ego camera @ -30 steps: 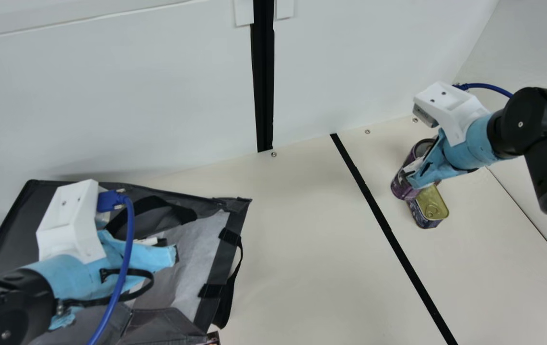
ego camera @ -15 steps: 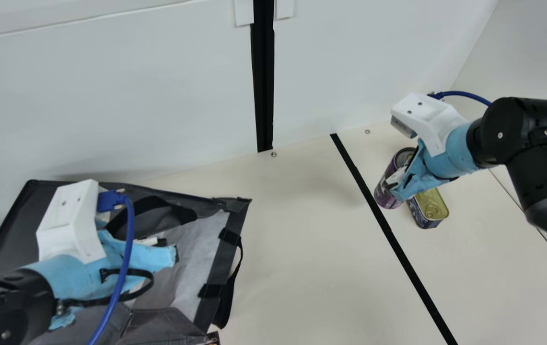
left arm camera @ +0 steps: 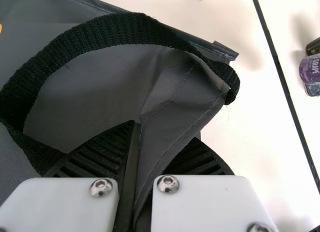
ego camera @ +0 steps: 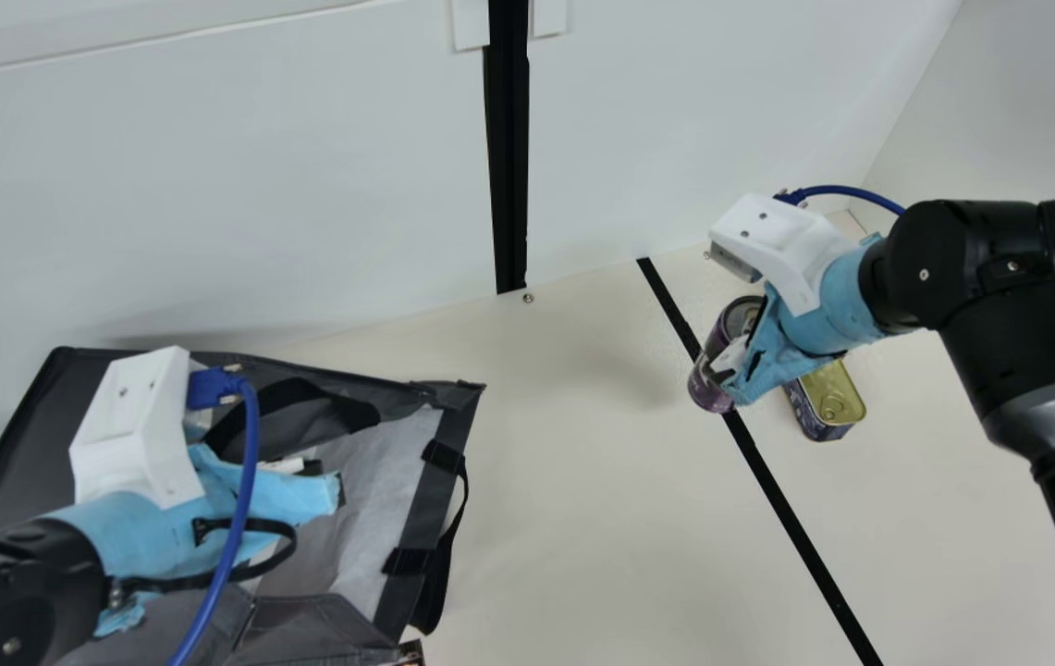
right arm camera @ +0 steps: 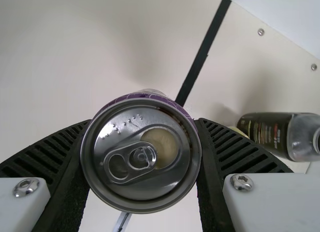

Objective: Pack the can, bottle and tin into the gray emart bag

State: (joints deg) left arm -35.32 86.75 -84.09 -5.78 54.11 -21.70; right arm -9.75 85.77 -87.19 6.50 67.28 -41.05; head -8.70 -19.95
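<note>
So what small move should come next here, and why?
Probably carry the can over toward the open mouth of the gray bag: the right gripper has it clamped, it is well short of the bag, and the left gripper pinches the bag's fabric, seemingly steadying it.

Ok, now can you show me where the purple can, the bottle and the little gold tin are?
Purple can point(right arm camera: 141, 154): right wrist view, on its silver top.
Bottle point(right arm camera: 272, 133): right wrist view, on its dark label.
Tin point(ego camera: 828, 390): main view, on its gold lid.
</note>
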